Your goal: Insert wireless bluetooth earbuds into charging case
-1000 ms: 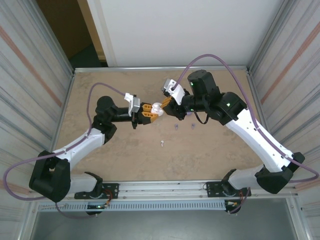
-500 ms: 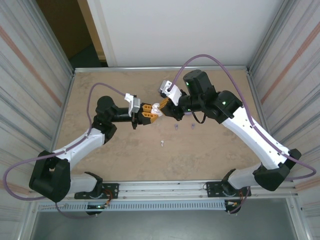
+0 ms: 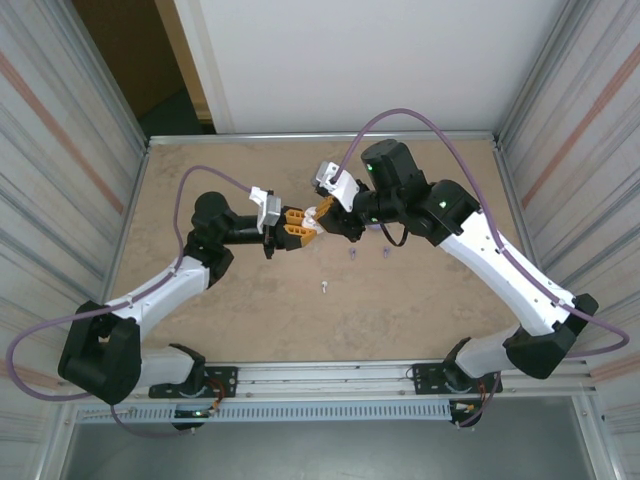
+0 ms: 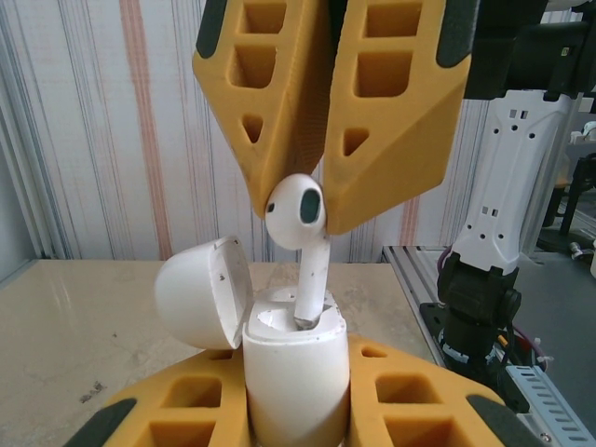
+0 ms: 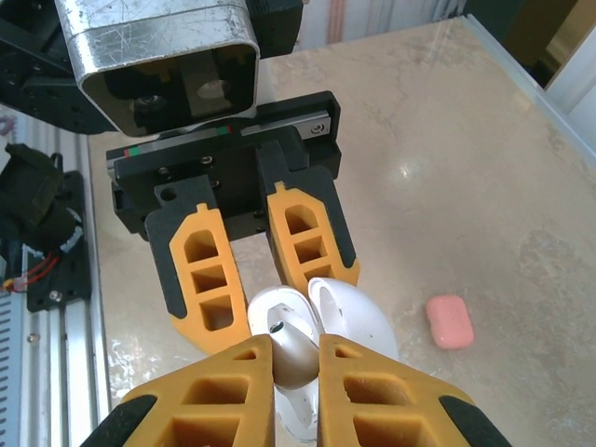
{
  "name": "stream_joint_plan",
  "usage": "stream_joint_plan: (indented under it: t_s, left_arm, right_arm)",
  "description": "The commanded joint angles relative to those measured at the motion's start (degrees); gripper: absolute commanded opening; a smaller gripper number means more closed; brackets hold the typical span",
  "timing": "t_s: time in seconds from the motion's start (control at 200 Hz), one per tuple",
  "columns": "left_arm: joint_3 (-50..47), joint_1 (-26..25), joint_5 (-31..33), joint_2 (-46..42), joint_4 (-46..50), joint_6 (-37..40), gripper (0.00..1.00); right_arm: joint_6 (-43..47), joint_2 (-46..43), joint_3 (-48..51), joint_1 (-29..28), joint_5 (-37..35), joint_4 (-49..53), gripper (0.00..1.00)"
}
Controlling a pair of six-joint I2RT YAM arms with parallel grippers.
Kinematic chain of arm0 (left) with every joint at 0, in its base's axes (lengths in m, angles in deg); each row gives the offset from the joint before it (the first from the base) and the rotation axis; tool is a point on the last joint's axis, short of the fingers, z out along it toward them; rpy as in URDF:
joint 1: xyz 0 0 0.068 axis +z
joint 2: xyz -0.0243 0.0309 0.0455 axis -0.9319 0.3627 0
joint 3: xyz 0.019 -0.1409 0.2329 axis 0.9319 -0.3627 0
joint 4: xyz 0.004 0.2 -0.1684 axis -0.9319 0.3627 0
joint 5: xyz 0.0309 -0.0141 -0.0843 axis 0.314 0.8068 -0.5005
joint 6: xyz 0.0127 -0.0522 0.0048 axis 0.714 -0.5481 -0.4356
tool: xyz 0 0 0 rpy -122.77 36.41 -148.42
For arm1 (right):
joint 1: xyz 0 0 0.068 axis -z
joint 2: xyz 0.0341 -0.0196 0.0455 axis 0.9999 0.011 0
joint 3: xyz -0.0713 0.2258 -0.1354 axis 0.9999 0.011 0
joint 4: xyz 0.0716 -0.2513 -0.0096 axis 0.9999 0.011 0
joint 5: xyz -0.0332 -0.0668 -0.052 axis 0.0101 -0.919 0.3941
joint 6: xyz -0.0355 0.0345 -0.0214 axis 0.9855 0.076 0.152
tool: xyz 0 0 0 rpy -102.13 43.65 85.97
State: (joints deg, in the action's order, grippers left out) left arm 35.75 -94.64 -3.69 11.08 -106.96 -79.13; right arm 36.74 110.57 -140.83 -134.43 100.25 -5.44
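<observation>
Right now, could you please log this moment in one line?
left gripper: shut on white case, lid open | right gripper: shut on white earbud | stem tip in case

Table (image 3: pixel 250 320): flat top, beige with a mottled stone pattern, bordered by a metal edge strip (image 3: pixel 320 137). Lying directly on it, near the middle: one white earbud (image 3: pixel 326 286), alone on bare surface toward the near side; one purple earbud (image 3: pixel 352 254), farther back and slightly to its right; a second purple earbud (image 3: pixel 385 249), near the first and to its right, not touching it. Seen from the right wrist: one small pink case (image 5: pixel 450 321), rounded, lying flat on bare surface.
</observation>
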Motion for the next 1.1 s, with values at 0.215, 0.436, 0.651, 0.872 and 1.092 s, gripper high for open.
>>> stream_joint_plan:
  t_s: [0.215, 0.436, 0.651, 0.872, 1.092]
  left_arm:
    - [2.2, -0.5, -1.4, -0.3, -0.1, 1.1, 0.0]
    - [2.4, -0.8, -1.4, -0.1, -0.5, 1.0, 0.0]
    - [2.5, -1.1, -1.3, 0.3, -1.1, 0.8, 0.0]
    - [2.0, -1.1, -0.3, 0.4, -2.6, 0.2, 0.0]
    - [0.4, -1.1, 4.5, 0.2, -6.3, -1.0, 0.0]
  right_arm:
    - [1.7, 1.1, -2.3, -0.8, 0.9, 1.9, 0.14]
    - [1.6, 2.0, -2.9, -1.0, 0.5, 1.9, 0.2]
    - [0.5, 1.4, -3.6, -0.9, -0.1, 0.5, 0.3]
    - [-2.9, -1.6, -2.6, 0.0, -2.3, -3.8, 0.42]
    - [-10.3, -7.3, 4.0, 3.4, -3.0, -11.8, 0.6]
